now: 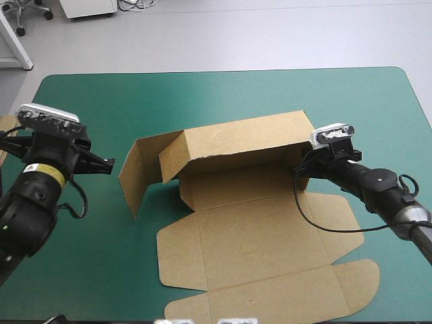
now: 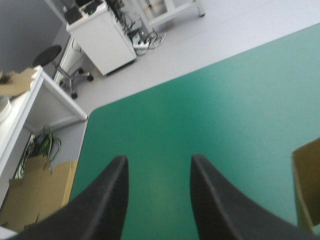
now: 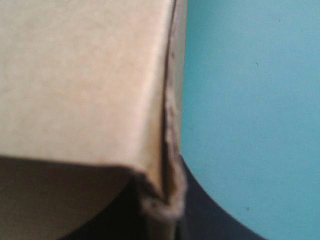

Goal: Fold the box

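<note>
The brown box (image 1: pixel 256 229) lies in the middle of the teal-green table, its base and lid (image 1: pixel 283 297) flat toward the front. Its rear wall (image 1: pixel 236 145) stands raised and leans over the base, and a left side flap (image 1: pixel 138 172) stands upright. My right gripper (image 1: pixel 300 169) is at the right end of that rear wall. In the right wrist view its black fingers (image 3: pixel 210 215) are all but shut on the board's edge (image 3: pixel 170 150). My left gripper (image 2: pixel 157 162) hovers open over bare cover, left of the box (image 2: pixel 307 190) and apart from it.
More brown board (image 2: pixel 40 190) lies off the table's left edge, also showing in the high view (image 1: pixel 5 128). Bare teal-green cover (image 1: pixel 88 256) stretches left of the box and behind it (image 1: pixel 223 94).
</note>
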Motion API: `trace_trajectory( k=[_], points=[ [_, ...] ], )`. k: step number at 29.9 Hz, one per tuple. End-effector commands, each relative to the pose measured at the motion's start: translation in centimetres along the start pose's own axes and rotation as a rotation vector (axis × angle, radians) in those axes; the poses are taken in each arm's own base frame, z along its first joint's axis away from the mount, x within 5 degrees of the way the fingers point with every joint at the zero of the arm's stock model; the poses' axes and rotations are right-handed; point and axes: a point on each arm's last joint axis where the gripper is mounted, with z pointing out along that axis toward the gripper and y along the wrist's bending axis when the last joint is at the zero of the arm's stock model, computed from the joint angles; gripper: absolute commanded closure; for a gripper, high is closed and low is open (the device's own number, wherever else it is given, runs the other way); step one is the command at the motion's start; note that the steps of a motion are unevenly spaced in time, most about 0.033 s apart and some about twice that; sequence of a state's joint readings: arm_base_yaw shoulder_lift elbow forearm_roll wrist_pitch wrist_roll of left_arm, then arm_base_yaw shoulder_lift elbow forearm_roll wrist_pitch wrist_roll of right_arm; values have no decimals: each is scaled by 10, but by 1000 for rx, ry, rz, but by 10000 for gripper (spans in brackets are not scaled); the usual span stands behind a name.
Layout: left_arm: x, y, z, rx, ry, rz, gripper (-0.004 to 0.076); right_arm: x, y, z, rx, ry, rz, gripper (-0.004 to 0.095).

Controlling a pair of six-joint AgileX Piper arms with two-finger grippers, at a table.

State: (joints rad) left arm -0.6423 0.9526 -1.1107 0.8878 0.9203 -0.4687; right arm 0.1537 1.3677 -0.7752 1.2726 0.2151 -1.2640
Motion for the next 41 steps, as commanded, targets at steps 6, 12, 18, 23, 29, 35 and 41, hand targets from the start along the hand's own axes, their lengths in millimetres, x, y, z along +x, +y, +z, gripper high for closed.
trace_trajectory(
  k=[6,12,18,23,29,35,41],
  points=[
    [6,50,32,-50,-46,-240,478,-44,-4,-20,-44,20,4,924],
    [18,74,37,-85,-24,-344,501,-86,-11,-44,-11,68,-5,924],
    [24,72,56,-65,31,-355,501,-126,-9,-62,-48,185,2,921],
    [28,70,65,-52,72,-362,501,-146,-10,-57,-73,302,22,920],
    [28,69,66,-45,75,-366,501,-161,-18,-41,-48,380,55,919],
    [28,68,66,-29,78,-363,501,-163,-27,-10,-45,408,78,918],
    [28,67,66,-21,77,-372,501,-145,-38,33,-60,501,117,917]
  ],
)
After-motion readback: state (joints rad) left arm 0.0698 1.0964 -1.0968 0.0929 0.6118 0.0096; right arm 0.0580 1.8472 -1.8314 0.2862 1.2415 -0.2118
